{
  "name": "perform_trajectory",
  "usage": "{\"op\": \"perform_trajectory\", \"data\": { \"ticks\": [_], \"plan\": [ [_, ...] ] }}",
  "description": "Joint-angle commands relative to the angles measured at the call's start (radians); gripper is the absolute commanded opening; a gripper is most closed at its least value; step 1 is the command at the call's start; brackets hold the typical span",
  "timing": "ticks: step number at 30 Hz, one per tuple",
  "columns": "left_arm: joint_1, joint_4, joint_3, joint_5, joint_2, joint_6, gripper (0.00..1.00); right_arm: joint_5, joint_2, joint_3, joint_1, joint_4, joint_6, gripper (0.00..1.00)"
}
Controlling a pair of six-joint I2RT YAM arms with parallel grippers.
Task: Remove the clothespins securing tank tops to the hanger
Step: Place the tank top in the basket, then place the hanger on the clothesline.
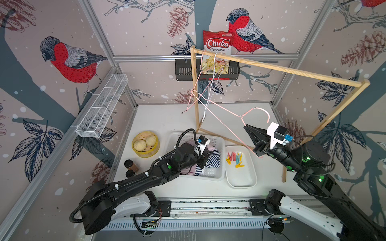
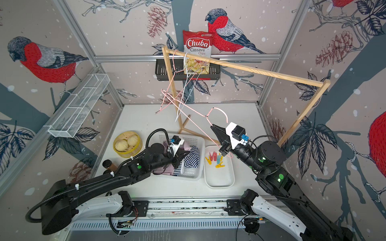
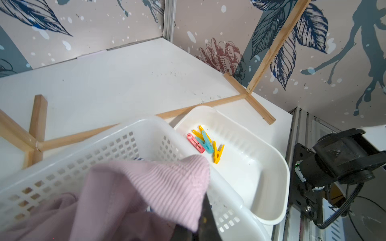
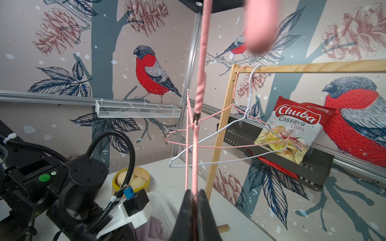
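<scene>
Beside the left gripper (image 1: 201,163), clothespins (image 1: 234,159) lie in a tray (image 1: 240,183).

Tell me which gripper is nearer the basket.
Left: the left gripper is above the basket, shut on the pink top; right gripper is raised beyond the tray, shut on a pink hanger.

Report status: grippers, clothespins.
Left gripper shut on mauve tank top in white perforated basket. Right gripper shut on bare pink wire hanger. Coloured plastic clothespins in white tray.

three wire hangers (image 4: 201,87), about six clothespins (image 3: 218,154), two buns (image 1: 140,144), two dark jars (image 1: 128,163), one chips bag (image 1: 218,44).
</scene>
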Motion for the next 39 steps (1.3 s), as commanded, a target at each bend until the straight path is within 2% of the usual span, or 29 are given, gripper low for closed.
{"op": "perform_trajectory", "data": {
  "ticks": [1,5,7,8,10,11,13,15,22,27,31,39],
  "plan": [
    [-0.001,0.14,-0.062,-0.103,-0.021,-0.061,0.0,-0.079,0.018,0.005,-0.004,0.073,0.001,0.0],
    [0.0,0.069,-0.077,-0.224,0.019,-0.069,0.01,-0.142,0.048,0.005,-0.012,0.088,0.001,0.0],
    [0.0,-0.03,-0.035,-0.289,0.074,-0.075,0.1,-0.166,0.063,0.007,-0.016,0.089,-0.002,0.0],
    [0.0,-0.083,-0.008,-0.325,0.099,-0.088,0.2,-0.175,0.07,0.008,-0.018,0.087,-0.005,0.0],
    [-0.001,-0.12,0.011,-0.347,0.105,-0.101,0.5,-0.187,0.082,0.014,-0.022,0.081,-0.012,0.0],
    [-0.001,-0.112,0.007,-0.341,0.086,-0.103,0.62,-0.193,0.087,0.017,-0.024,0.077,-0.018,0.0],
    [0.0,-0.076,-0.013,-0.34,0.027,-0.116,0.78,-0.203,0.093,0.021,-0.032,0.071,-0.029,0.0],
    [0.0,-0.031,-0.044,-0.333,-0.069,-0.111,0.99,-0.222,0.095,0.018,-0.046,0.072,-0.037,0.0],
    [0.0,-0.013,-0.112,-0.256,-0.39,0.039,0.99,-0.328,0.131,0.034,-0.124,0.054,-0.054,0.0],
    [0.0,-0.061,-0.113,-0.26,-0.575,0.145,0.97,-0.434,0.151,0.052,-0.188,-0.022,-0.156,0.0],
    [0.0,-0.056,-0.12,-0.319,-0.687,0.189,0.96,-0.49,0.161,0.083,-0.246,-0.139,-0.238,0.0],
    [0.0,-0.036,-0.139,-0.325,-0.828,0.324,0.95,-0.63,0.106,0.091,-0.349,-0.349,-0.385,0.0]
  ]
}}
